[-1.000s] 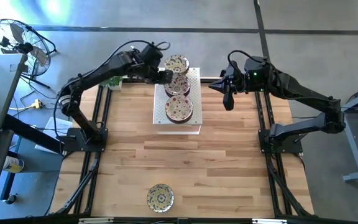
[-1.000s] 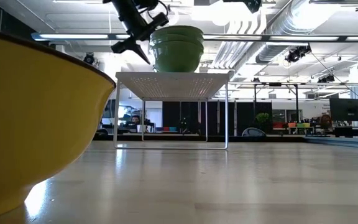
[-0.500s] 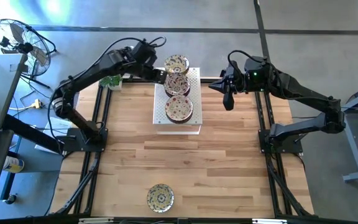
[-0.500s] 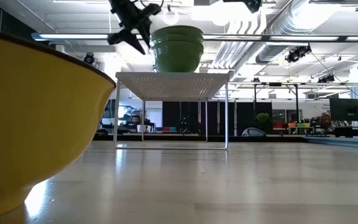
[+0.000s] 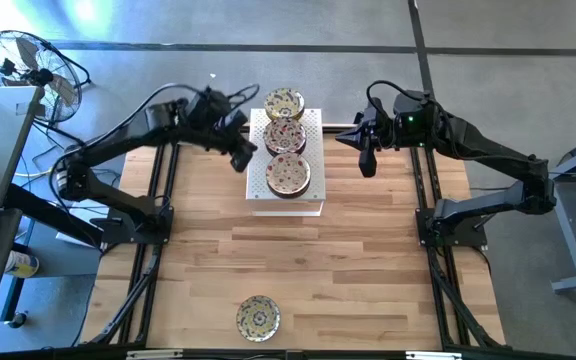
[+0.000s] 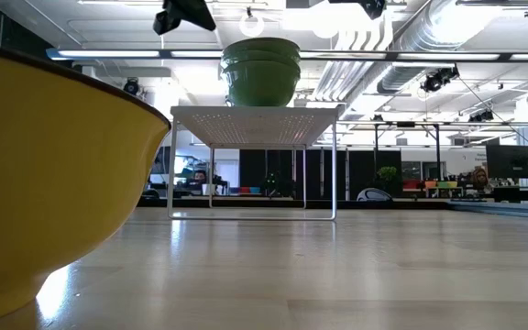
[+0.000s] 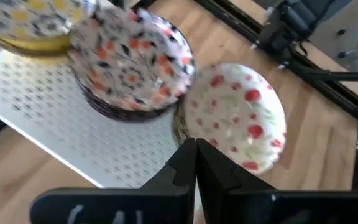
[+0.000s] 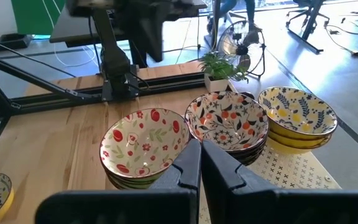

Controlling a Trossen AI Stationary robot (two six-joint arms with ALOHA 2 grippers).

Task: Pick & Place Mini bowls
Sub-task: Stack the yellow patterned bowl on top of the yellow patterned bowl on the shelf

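Three stacks of glossy round mini bowls (image 5: pixel 286 133) sit in a row on the white perforated metal shelf (image 5: pixel 308 205). A fourth, yellow-sided bowl (image 5: pixel 258 317) lies alone near the wooden table's (image 5: pixel 368 270) front edge — it looms large only in the low view. The left gripper (image 5: pixel 240 157) has drawn back from the stacks, fingers pressed together, empty. The right gripper (image 5: pixel 366 162) stays closed and empty, beside the shelf.

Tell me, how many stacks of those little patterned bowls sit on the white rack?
3 stacks in a row on the white rack: far stack, middle stack, near stack. How many bowls each hides underneath is unclear.
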